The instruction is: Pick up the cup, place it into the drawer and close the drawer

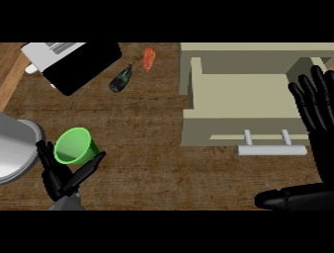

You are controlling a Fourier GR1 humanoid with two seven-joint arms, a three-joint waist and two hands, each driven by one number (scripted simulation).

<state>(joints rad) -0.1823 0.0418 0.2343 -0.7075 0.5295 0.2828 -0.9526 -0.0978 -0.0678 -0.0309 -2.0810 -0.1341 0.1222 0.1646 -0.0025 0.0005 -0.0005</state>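
A bright green cup (pixel 75 145) is at the lower left, its mouth tilted toward me. My left hand (pixel 62 180) comes up from below it, with fingers on the cup's left side and the thumb on its right, open round its lower part. The beige drawer (pixel 199 94) is pulled open at the upper right, its inside bare, with a pale bar handle (pixel 272 149) on its front. My right hand (pixel 330 128) stands open with straight fingers pointing up, overlapping the drawer's right side, thumb out to the left.
A black and white appliance (pixel 75 62) lies at the top left. Beside it on the wooden counter (pixel 155 163) are a dark green vegetable (pixel 121 79) and an orange one (pixel 148 58). A large grey rounded shape (pixel 2 146) fills the left edge next to the cup.
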